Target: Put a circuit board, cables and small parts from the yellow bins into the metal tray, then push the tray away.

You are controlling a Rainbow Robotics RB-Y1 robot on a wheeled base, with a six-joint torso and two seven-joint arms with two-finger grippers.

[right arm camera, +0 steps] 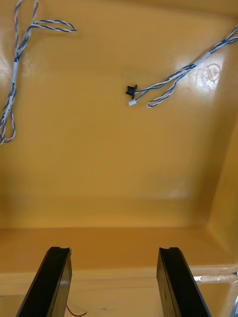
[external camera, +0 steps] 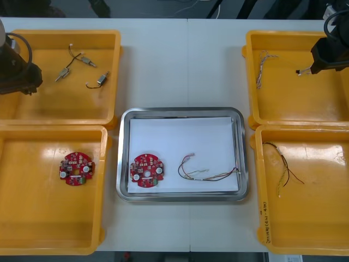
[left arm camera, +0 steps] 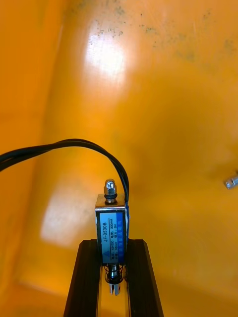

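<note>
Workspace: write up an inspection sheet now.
Surface: table, four yellow bins.
Job's things: metal tray holds circuit board and a red and yellow cable; spare board in left near bin; small metal parts in left far bin.
Clutter: nothing seen.
Grippers: left gripper over left far bin, fingers shut on a small metal part; right gripper over right far bin, fingers open.
Cables: twisted blue and white cables in right far bin; thin cables in right near bin.
Surroundings: dark floor with legs and a cable beyond the table's far edge.

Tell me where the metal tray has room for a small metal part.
Free: the far half of the metal tray, bare wall to wall. Crowded: its near strip, the red circuit board left, the red and yellow cable right. The left gripper holds the small metal part over the far left bin.
</note>
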